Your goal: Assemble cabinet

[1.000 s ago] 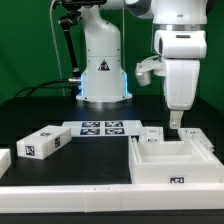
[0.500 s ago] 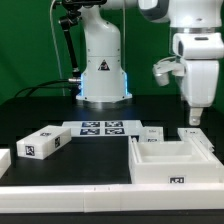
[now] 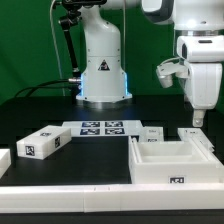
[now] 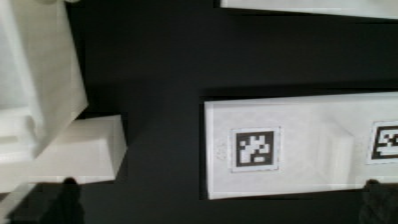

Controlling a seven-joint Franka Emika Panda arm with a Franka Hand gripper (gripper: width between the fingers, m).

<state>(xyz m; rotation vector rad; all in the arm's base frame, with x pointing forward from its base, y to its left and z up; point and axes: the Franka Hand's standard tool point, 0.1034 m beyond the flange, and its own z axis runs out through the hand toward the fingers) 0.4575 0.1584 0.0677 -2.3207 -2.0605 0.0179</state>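
The cabinet's open-box shell (image 3: 172, 160) lies on the table at the exterior view's right front, and one of its walls shows in the wrist view (image 4: 39, 90). A tagged drawer block (image 3: 42, 142) lies at the left. A flat white tagged piece (image 3: 193, 133) lies behind the shell; the wrist view shows it with two tags (image 4: 302, 145). My gripper (image 3: 197, 118) hangs just above that piece, open and empty. In the wrist view the gripper (image 4: 214, 205) has its dark fingertips (image 4: 45, 205) wide apart with nothing between them.
The marker board (image 3: 101, 128) lies in the middle in front of the robot base (image 3: 103, 75). Another small flat white piece (image 3: 152, 132) lies between the board and the shell. A white part (image 3: 4, 160) sits at the far left edge.
My gripper has moved from over the shell's back wall toward the exterior view's right and now hangs over the flat tagged piece. The parts have not moved.
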